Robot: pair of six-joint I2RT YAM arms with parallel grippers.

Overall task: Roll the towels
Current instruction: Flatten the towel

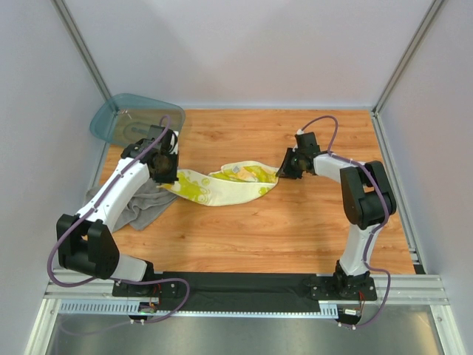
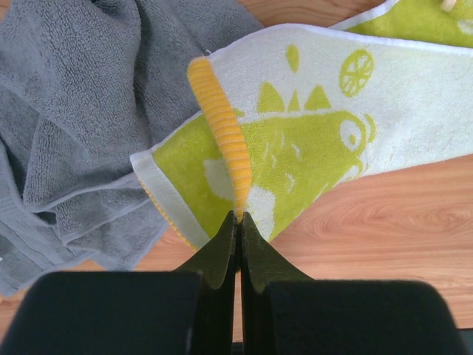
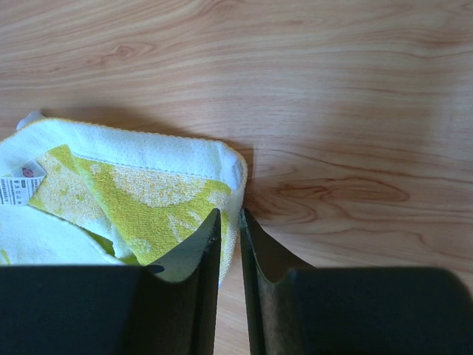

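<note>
yellow-and-white patterned cloth [image 1: 222, 186] lies on the wooden table [image 1: 295, 222], long axis running left to right between the arms, left gripper [image 2: 239, 216] clamped on one end, right gripper [image 3: 230, 214] pinching the other.

Place: robot test lab, not a home.
Arms: left robot arm [image 1: 111, 196] and right robot arm [image 1: 362, 196], bolted to a metal rail [image 1: 421, 288].
Walls: plain pale panels [image 1: 244, 52] held in a metal frame [image 1: 83, 52].
Table: bare wooden top [image 1: 244, 229].
Wires: purple cable [image 1: 53, 255] on each arm.
</note>
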